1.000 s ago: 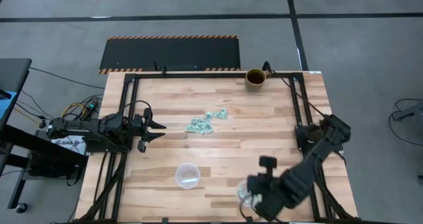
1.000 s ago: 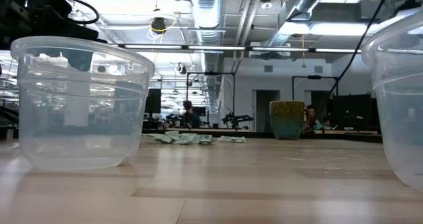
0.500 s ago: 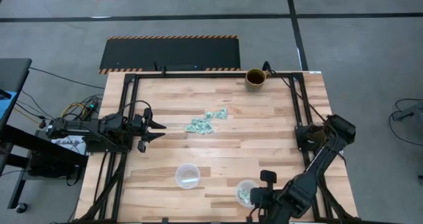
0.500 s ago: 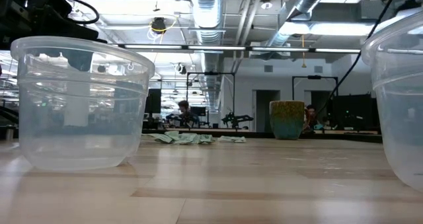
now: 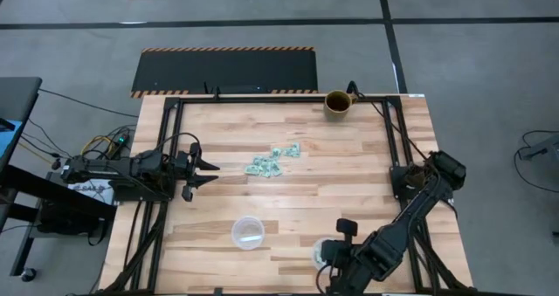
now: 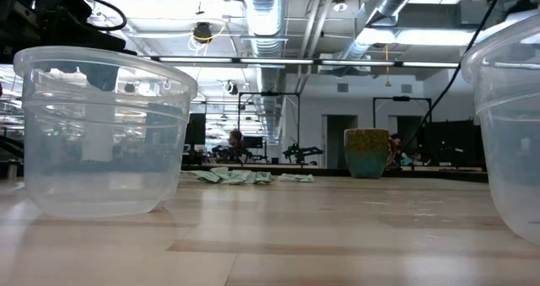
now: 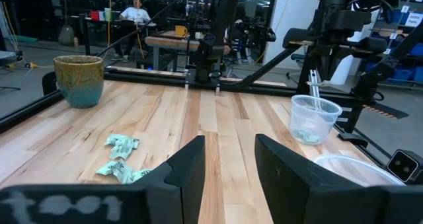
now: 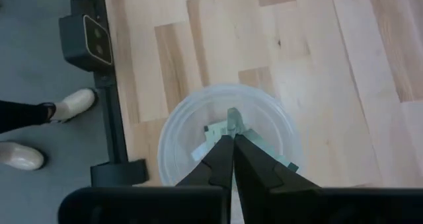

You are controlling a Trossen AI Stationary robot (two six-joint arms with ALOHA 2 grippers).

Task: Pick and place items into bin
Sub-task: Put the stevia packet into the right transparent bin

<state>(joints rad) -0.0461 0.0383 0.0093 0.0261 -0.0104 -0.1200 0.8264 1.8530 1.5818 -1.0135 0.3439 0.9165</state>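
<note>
While my right gripper (image 8: 232,139) is hanging nearly closed over the cup (image 8: 173,135) at 5 o'clock, pinching a piece (image 8: 234,120), my left gripper (image 5: 210,173) is waiting open at 9; remaining items (image 5: 271,161) are lying mid-bench (image 5: 349,156).

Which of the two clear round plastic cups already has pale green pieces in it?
The clear round cup near the table's front edge, directly under the shut right gripper, holds pale green pieces. The other clear cup, nearer the left arm's side, looks empty.

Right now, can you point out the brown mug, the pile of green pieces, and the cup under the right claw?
Brown mug (image 5: 337,103), high view, on its rim.
Green pieces (image 5: 272,160), high view, middle of the pile.
Cup (image 8: 173,128), right wrist view, on its clear wall.
</note>
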